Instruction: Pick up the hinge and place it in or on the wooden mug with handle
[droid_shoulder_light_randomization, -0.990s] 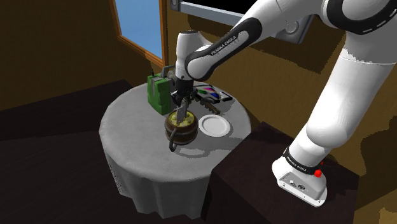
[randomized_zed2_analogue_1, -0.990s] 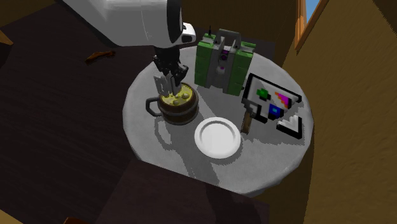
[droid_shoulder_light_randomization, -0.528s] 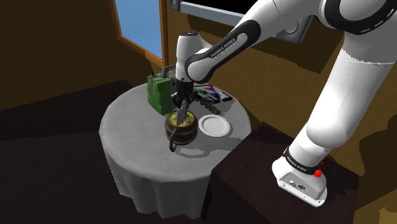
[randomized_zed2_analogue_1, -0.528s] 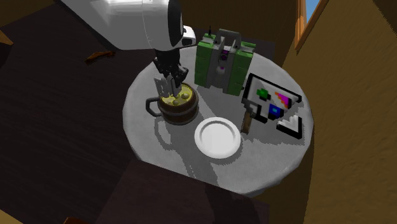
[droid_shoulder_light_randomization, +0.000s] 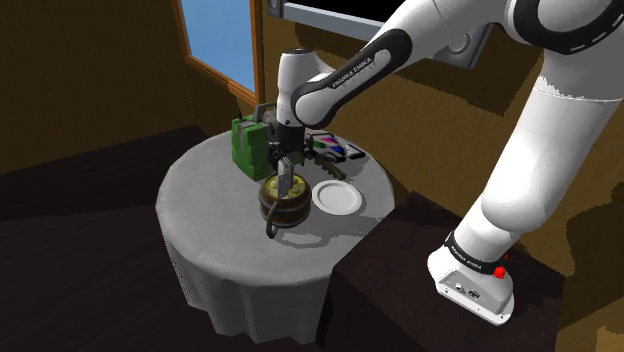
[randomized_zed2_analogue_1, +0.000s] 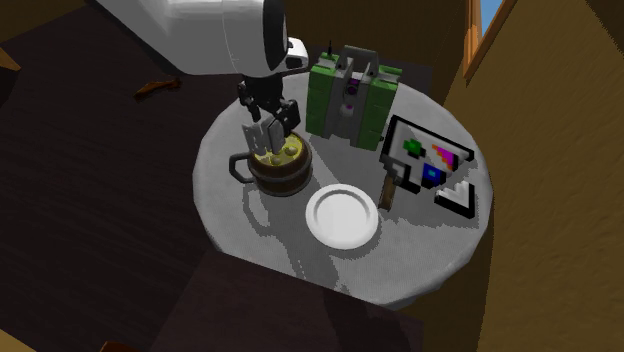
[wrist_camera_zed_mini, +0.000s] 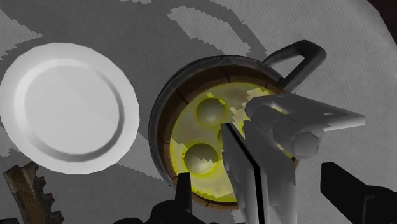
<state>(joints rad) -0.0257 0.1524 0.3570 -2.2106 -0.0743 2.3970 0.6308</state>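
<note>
Fingers spread wide in the wrist view, grasping nothing. I read a gap on each side between them and the grey hinge, which stands on end between them. Its lower end sits inside the mug, on a yellowish floor with round bumps. The mug wall is dark brown and banded. Its loop handle is on the side away from the white plate. The plate lies just beside the mug, not touching it, on the grey cloth-covered table. A toothed brown piece lies near the plate's rim.

Second exterior view adds height: the hinge rises out of the mug, with the fingers on either side of it. It also gives me the farther things. A green-and-grey block stands behind the mug, and a white-framed tray with coloured shapes lies beside the brown piece. A brown scrap lies on the dark floor off the table.

Shoulder view supplies the white arm reaching over from the stand, and a blue window in the wall beyond the table. From there I cannot judge the finger gaps.
</note>
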